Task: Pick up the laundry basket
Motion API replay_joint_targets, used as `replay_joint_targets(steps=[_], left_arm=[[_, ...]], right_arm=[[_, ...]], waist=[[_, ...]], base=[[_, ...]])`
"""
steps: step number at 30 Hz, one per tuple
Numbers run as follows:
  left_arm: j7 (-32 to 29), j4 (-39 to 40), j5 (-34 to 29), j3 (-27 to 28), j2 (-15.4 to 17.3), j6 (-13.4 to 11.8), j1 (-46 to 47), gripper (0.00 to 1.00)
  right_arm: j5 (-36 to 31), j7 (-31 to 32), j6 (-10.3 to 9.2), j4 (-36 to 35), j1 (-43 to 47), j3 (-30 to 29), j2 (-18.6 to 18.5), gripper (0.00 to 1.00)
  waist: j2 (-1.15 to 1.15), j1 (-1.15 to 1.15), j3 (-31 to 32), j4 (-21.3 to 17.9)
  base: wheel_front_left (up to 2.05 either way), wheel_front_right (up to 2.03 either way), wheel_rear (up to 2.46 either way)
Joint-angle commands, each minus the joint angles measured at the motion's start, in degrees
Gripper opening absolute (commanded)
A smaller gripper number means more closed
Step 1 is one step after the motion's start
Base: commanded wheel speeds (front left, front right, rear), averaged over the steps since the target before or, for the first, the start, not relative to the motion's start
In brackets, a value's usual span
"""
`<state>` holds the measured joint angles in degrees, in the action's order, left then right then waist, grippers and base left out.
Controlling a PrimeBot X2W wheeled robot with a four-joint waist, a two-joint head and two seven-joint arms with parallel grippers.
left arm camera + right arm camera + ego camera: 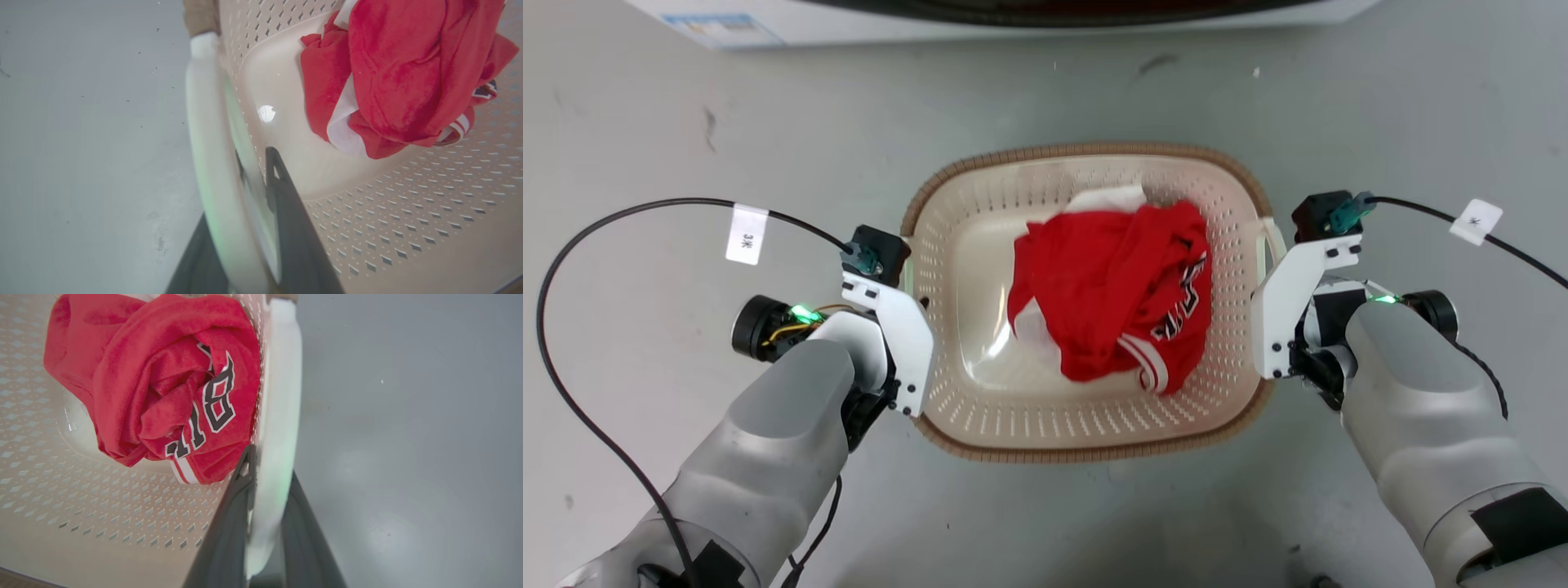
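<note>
With left hand [241, 192], gripping the left handle [204, 122]: one finger inside the wall, one outside, closed tight. With right hand [271, 473], clamping the right handle [282, 375] the same way. Between the two arms, held apparently level: basket [1094, 151], red shirt [1111, 286] bunched inside. Grasping seemingly finished, lifting just begun. Next, probably: go on raising both hands together and evenly, keeping level so as not to slip off the smooth handles.
</note>
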<state>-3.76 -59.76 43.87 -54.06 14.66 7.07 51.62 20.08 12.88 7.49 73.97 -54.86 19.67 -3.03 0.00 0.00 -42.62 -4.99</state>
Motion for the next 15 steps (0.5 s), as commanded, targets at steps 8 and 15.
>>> replay_joint_targets(steps=[8,15], left_arm=[[-7.18,5.43,6.23,-6.71,1.61,0.7,-2.29,0.0],[-9.36,7.4,10.91,-11.35,1.85,0.74,-4.68,0.0]], right_arm=[[-1.4,7.95,-0.01,-0.27,2.54,1.57,-0.04,0.0],[-0.4,12.53,-0.01,-0.23,5.39,2.78,-0.74,0.0]], waist=[[0.0,0.0,13.15,1.14],[0.0,0.0,22.78,2.94]], base=[[0.0,0.0,0.0],[0.0,0.0,0.0]])
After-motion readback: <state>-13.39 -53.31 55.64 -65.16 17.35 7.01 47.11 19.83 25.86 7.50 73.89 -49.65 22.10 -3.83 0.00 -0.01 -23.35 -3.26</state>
